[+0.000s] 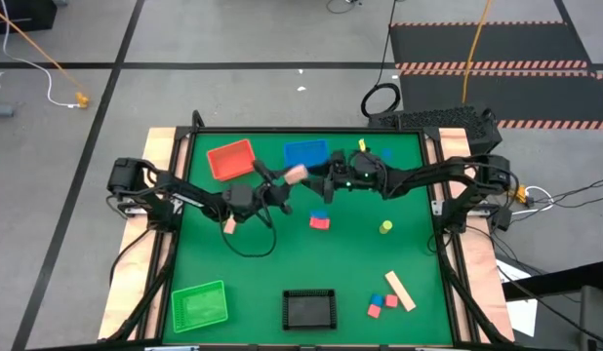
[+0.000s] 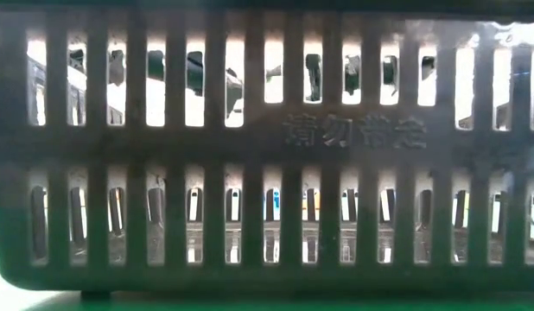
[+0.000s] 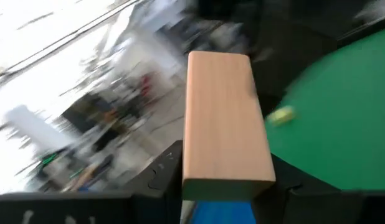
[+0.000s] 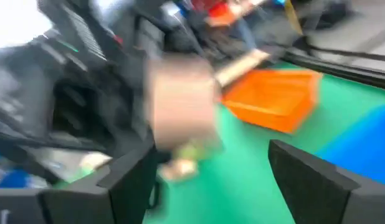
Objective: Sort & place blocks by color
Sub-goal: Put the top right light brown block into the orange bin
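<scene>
Near the centre of the overhead frame, our left pincer (image 1: 285,178) is clamped on a tan block (image 1: 297,174), held near the front edge of the blue basket (image 1: 305,153). Our right pincer (image 1: 326,181) faces it just beside, fingers apart and holding nothing, above the green bench (image 1: 409,244).

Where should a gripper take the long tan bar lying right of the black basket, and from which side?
Take the tan bar across its narrow width, toward the end away from the blue block and red block beside it, coming straight down with fingers square to its diagonal lie. It lies flat, both long sides open.
</scene>
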### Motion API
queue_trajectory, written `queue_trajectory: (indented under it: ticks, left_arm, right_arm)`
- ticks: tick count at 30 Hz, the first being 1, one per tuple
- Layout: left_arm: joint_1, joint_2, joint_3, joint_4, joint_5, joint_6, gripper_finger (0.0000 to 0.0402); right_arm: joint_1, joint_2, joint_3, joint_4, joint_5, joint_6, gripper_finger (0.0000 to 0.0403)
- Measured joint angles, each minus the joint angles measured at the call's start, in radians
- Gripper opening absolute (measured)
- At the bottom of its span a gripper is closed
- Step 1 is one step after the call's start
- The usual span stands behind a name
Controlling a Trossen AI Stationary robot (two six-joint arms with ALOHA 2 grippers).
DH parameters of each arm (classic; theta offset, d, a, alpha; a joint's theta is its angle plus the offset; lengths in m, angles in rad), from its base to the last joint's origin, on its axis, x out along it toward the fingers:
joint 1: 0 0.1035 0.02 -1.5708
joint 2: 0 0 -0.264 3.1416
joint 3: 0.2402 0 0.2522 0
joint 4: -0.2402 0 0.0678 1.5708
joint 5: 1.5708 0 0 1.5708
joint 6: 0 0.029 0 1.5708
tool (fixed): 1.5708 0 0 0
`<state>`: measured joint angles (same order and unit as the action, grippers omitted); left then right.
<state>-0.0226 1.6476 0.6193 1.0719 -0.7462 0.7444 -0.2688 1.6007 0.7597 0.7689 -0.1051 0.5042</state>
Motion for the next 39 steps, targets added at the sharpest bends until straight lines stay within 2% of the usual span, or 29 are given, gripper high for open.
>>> queue_trajectory:
  ticks: [3,5,7,10,13,17,21,24,28,32,39]
  left_arm:
    - [0.015,-0.021,0.001,-0.026,-0.179,0.051,0.0131]
    - [0.035,-0.048,0.001,-0.094,-0.25,0.058,0.0131]
    - [0.061,-0.093,0.001,-0.21,-0.276,0.02,0.0131]
    - [0.112,-0.178,0.001,-0.432,-0.268,-0.12,0.0131]
    - [0.183,-0.273,0.0,-0.71,-0.212,-0.312,0.0131]
    - [0.305,-0.394,0.001,-1.071,-0.021,-0.613,0.0131]
    - [0.412,-0.472,0.0,-1.337,0.163,-0.826,0.0131]
    - [0.469,-0.491,0.0,-1.479,0.242,-0.886,0.0131]
    - [0.53,-0.49,-0.003,-1.579,0.278,-0.929,0.0131]
    - [0.582,-0.489,-0.018,-1.576,0.278,-0.974,0.0135]
    - [0.618,-0.489,-0.031,-1.577,0.276,-1.081,0.0223]
  right_arm:
    - [-0.047,-0.056,-0.003,-0.167,0.011,-0.031,0.0298]
    - [-0.084,-0.111,-0.002,-0.274,0.01,-0.055,0.0294]
    - [-0.118,-0.156,-0.001,-0.387,0.034,-0.08,0.0289]
    - [-0.162,-0.212,-0.002,-0.556,0.159,-0.111,0.0283]
    - [-0.201,-0.253,-0.002,-0.673,0.329,-0.099,0.0279]
    - [-0.247,-0.251,-0.002,-0.793,0.51,0.001,0.0277]
    - [-0.286,-0.207,-0.023,-0.81,0.586,0.067,0.0276]
    - [-0.318,-0.169,-0.042,-0.784,0.603,0.091,0.0276]
    - [-0.365,-0.123,-0.048,-0.784,0.602,0.118,0.0276]
    - [-0.385,-0.093,-0.048,-0.749,0.6,0.115,0.0276]
    - [-0.401,-0.081,-0.048,-0.747,0.599,0.113,0.0276]
